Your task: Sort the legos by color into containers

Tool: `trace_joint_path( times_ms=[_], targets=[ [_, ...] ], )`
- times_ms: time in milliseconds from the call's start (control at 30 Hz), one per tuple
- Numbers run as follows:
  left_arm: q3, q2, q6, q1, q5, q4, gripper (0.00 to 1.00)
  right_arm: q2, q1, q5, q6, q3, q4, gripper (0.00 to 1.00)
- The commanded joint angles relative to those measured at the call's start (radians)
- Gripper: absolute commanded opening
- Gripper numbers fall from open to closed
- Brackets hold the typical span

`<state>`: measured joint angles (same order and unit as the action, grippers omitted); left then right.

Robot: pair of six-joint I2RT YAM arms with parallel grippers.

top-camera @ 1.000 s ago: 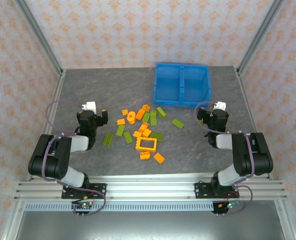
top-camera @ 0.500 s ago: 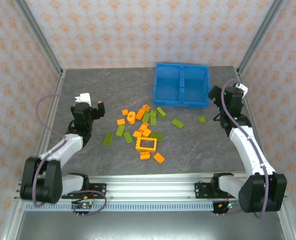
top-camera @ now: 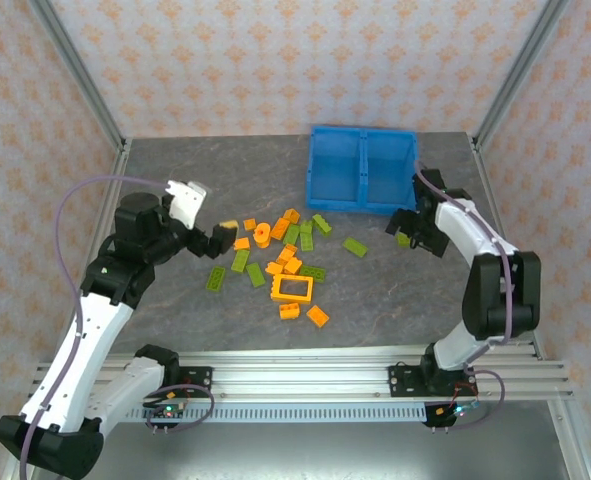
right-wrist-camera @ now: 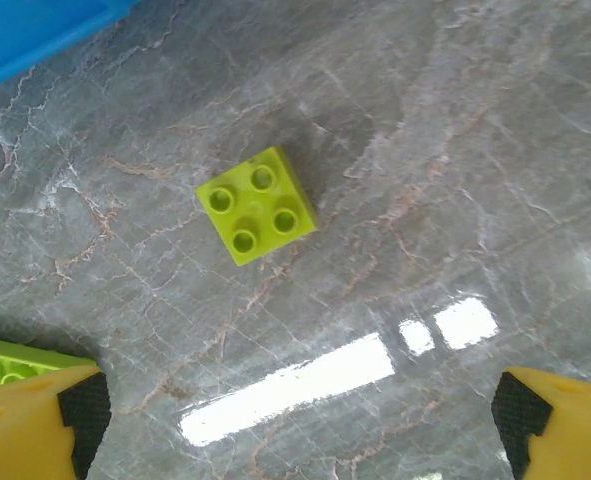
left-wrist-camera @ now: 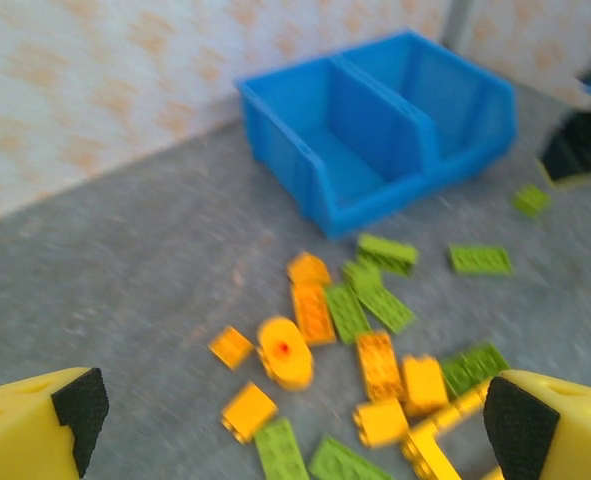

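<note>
Sort not started: nothing binned yet.
Both compartments of the blue bin (top-camera: 335, 200) look bare. Orange + green legos (top-camera: 280, 262) lie mixed on the surface, just near of the bin. Left gripper (top-camera: 218, 238): wide open, empty, at pile's left edge. Right gripper (top-camera: 407, 228): wide open, empty, over a lone green square brick (right-wrist-camera: 256, 205), right of the pile by the bin's near-right corner.

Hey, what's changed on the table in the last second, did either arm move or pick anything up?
Both arms moved. The left gripper swung forward and right to the left edge of the legos. The right gripper swung away and came back over a lone lime square brick by the blue bin. Both are open and hold nothing. The bricks and the bin have not moved.
</note>
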<state>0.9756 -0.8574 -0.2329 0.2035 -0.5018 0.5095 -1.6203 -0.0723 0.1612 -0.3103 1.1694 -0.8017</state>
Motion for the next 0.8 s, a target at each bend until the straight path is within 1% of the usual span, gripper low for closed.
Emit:
trace_joint_path(
  times_ms=[0, 33, 167, 267, 400, 567, 633, 700, 767],
  targets=[
    [-0.04, 0.009, -0.079, 0.013, -0.124, 0.103, 1.0, -0.068, -0.02, -0.11, 0.049, 0.081, -0.023, 0.99],
    [-0.057, 0.013, -0.068, 0.016, -0.13, 0.074, 1.0, -0.098, -0.021, -0.136, 0.066, 0.103, -0.013, 0.99],
    [-0.1, 0.015, -0.058, 0.023, -0.147, 0.003, 1.0, -0.212, -0.024, -0.131, 0.124, 0.17, 0.01, 0.88],
    [-0.123, 0.012, -0.057, 0.024, -0.131, -0.007, 1.0, -0.277, -0.024, -0.153, 0.134, 0.179, 0.022, 0.77],
    [-0.122, 0.013, -0.067, 0.024, -0.147, 0.001, 1.0, -0.331, -0.027, -0.119, 0.142, 0.181, 0.031, 0.66],
    [-0.139, 0.035, -0.053, 0.024, -0.131, -0.032, 1.0, -0.321, -0.03, -0.11, 0.142, 0.147, 0.039, 0.45],
    [-0.143, 0.039, -0.043, 0.024, -0.111, -0.038, 1.0, -0.293, -0.03, -0.106, 0.136, 0.124, 0.047, 0.4],
    [-0.145, 0.041, -0.042, 0.024, -0.09, -0.036, 1.0, -0.243, -0.03, -0.108, 0.127, 0.099, 0.052, 0.34],
    [-0.146, 0.041, -0.041, 0.024, -0.071, -0.037, 1.0, -0.176, -0.03, -0.104, 0.115, 0.083, 0.052, 0.3]
  ],
)
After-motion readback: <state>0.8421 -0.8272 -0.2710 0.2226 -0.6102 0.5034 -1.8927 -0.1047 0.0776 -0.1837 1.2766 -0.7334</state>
